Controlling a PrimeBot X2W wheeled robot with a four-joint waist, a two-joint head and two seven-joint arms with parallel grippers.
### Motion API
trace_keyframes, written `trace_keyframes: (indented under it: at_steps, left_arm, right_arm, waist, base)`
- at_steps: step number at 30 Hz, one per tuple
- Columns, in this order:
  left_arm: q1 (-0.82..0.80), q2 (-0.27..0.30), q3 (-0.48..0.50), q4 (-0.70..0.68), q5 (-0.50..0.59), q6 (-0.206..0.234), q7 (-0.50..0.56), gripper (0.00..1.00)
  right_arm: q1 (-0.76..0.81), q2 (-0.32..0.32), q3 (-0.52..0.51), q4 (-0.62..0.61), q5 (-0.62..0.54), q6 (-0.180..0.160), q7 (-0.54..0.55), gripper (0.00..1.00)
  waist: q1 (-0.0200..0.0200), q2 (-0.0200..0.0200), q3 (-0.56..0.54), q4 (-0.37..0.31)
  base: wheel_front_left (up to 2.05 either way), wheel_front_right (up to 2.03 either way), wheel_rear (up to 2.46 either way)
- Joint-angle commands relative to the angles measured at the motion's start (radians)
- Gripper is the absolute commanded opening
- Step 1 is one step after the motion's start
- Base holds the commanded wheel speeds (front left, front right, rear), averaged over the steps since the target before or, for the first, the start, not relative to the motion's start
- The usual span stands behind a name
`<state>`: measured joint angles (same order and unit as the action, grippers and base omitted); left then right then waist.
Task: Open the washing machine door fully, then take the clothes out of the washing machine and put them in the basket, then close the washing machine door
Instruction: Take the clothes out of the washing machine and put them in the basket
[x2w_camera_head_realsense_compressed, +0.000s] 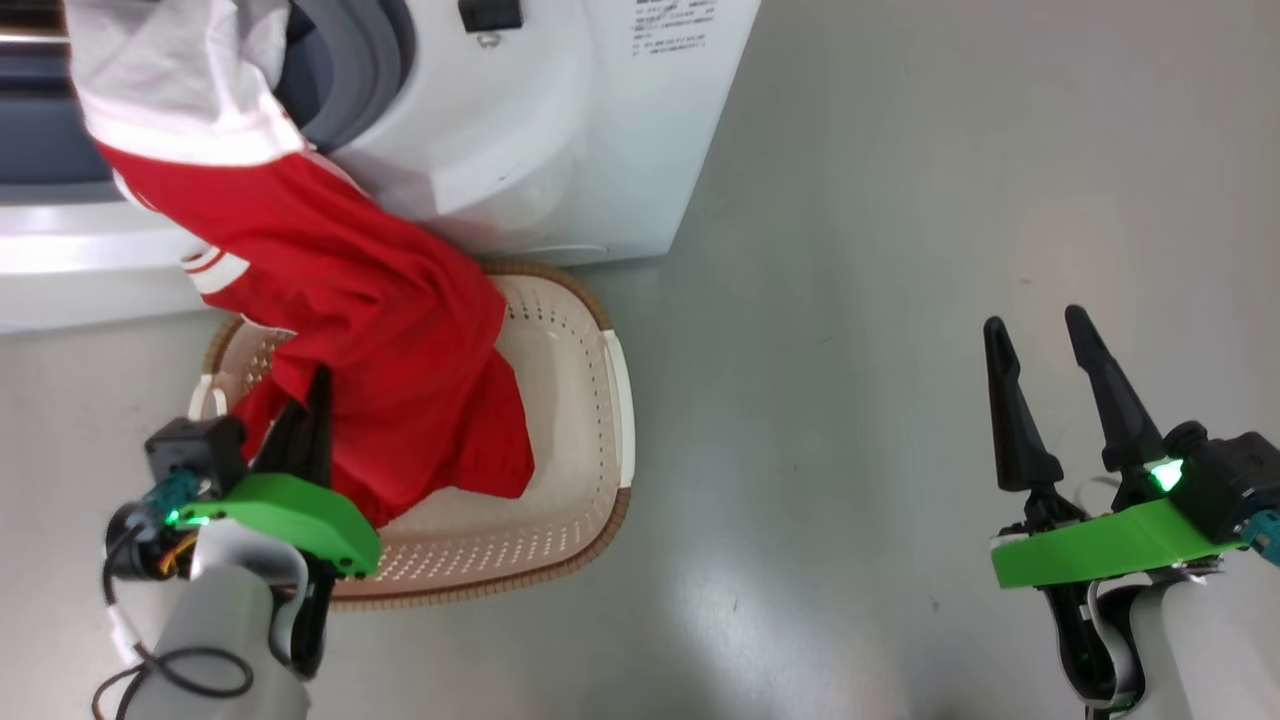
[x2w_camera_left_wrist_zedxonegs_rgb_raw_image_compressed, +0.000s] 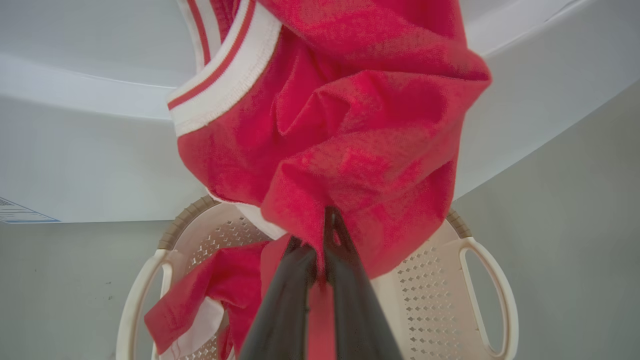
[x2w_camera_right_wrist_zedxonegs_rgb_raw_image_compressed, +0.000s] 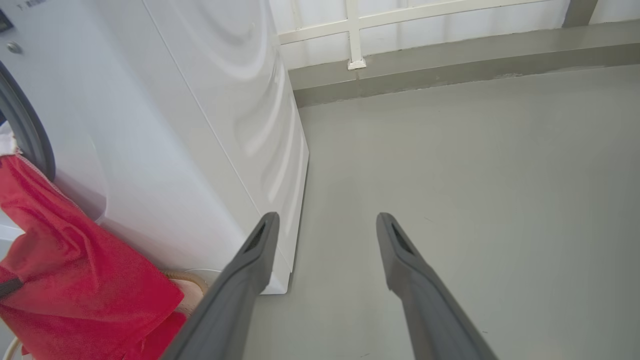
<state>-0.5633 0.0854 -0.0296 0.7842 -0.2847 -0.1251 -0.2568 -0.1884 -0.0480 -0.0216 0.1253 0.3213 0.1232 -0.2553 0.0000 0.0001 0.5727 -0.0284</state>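
Note:
The white washing machine (x2w_camera_head_realsense_compressed: 560, 130) stands at the top, and its grey-ringed opening (x2w_camera_head_realsense_compressed: 375, 50) is uncovered. A dark and white band at the left edge looks like the open washing machine door (x2w_camera_head_realsense_compressed: 40, 130). A red garment with white trim, one of the clothes (x2w_camera_head_realsense_compressed: 380, 330), stretches from the opening down into the cream basket (x2w_camera_head_realsense_compressed: 615, 400) on the floor before the machine. My left gripper (x2w_camera_head_realsense_compressed: 318, 385) is over the basket's near left, shut on the red cloth (x2w_camera_left_wrist_zedxonegs_rgb_raw_image_compressed: 350, 125). More red fabric (x2w_camera_left_wrist_zedxonegs_rgb_raw_image_compressed: 215, 285) lies in the basket (x2w_camera_left_wrist_zedxonegs_rgb_raw_image_compressed: 500, 300). My right gripper (x2w_camera_head_realsense_compressed: 1034, 320) hangs open and empty, far right.
Grey floor (x2w_camera_head_realsense_compressed: 850, 350) stretches right of the basket and machine. In the right wrist view, the machine's side panel (x2w_camera_right_wrist_zedxonegs_rgb_raw_image_compressed: 175, 125) is on the left, my open right gripper (x2w_camera_right_wrist_zedxonegs_rgb_raw_image_compressed: 327, 220) points over bare floor, and a white railing with a grey kerb (x2w_camera_right_wrist_zedxonegs_rgb_raw_image_compressed: 450, 55) runs along the back.

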Motion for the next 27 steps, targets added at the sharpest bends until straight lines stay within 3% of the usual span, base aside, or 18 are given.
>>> trace_keyframes:
  at_steps: [1,10,12,14,15,18,27]
  left_arm:
    - [-0.014,0.039,0.014,0.008,0.01,-0.006,-0.005,0.26]
    - [-0.116,0.055,-0.019,0.119,0.002,-0.006,-0.005,0.42]
    - [-0.129,0.056,-0.026,0.131,-0.004,-0.006,-0.005,0.5]
    - [-0.139,0.058,-0.033,0.137,-0.009,-0.006,-0.005,0.69]
    - [-0.143,0.059,-0.035,0.139,-0.012,-0.006,-0.005,0.85]
    - [-0.153,0.062,-0.042,0.143,-0.018,-0.006,-0.005,0.98]
    - [-0.115,0.052,-0.024,0.118,-0.043,-0.006,-0.005,1.0]
  right_arm:
    - [-0.008,-0.002,0.022,-0.029,0.001,0.008,-0.006,1.0]
    - [-0.035,-0.002,0.028,-0.039,-0.003,0.008,-0.006,1.0]
    - [-0.037,-0.002,0.027,-0.039,-0.004,0.008,-0.006,1.0]
    - [-0.038,-0.002,0.027,-0.039,-0.006,0.008,-0.006,1.0]
    - [-0.039,-0.002,0.027,-0.039,-0.007,0.008,-0.006,1.0]
    - [-0.04,-0.002,0.027,-0.038,-0.008,0.008,-0.006,1.0]
    - [-0.031,-0.002,0.021,-0.024,-0.017,0.008,-0.006,1.0]
  waist:
    - [0.0,-0.0001,0.028,0.005]
    - [0.0,-0.0001,0.081,0.002]
    - [0.0,-0.0001,0.085,0.002]
    - [0.0,-0.0001,0.089,0.002]
    - [0.0,-0.0001,0.09,0.002]
    - [0.0,-0.0001,0.091,0.002]
    - [0.0,-0.0001,0.053,0.014]
  base:
    - [0.0,0.0,0.0]
    - [0.0,0.0,0.0]
    - [0.0,0.0,0.0]
    - [0.0,0.0,0.0]
    - [0.0,0.0,0.0]
    - [0.0,0.0,0.0]
    - [0.0,0.0,0.0]
